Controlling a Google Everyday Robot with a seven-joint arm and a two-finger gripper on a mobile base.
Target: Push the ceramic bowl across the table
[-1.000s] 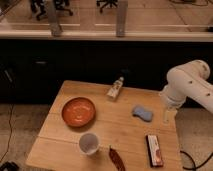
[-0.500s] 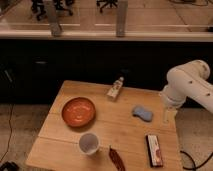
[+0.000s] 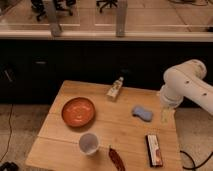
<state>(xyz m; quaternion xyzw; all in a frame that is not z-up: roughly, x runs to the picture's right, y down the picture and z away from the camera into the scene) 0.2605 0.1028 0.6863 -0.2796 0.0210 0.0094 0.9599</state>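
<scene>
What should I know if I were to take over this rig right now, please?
The hand hangs well up at the right edge of the table, beside the blue sponge, with nothing visible in it.
The ceramic bowl sits upright on the table's left part, well apart from the hand. A white cup stands just in front of it.
Done: nothing yet; the bowl is untouched.
Left: bring the hand across to the bowl and push it over the table, probably minding the cup and sponge.

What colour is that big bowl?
The bowl is orange-red with a darker rim, seen in the camera view; the gripper hangs by the table's right edge.
</scene>
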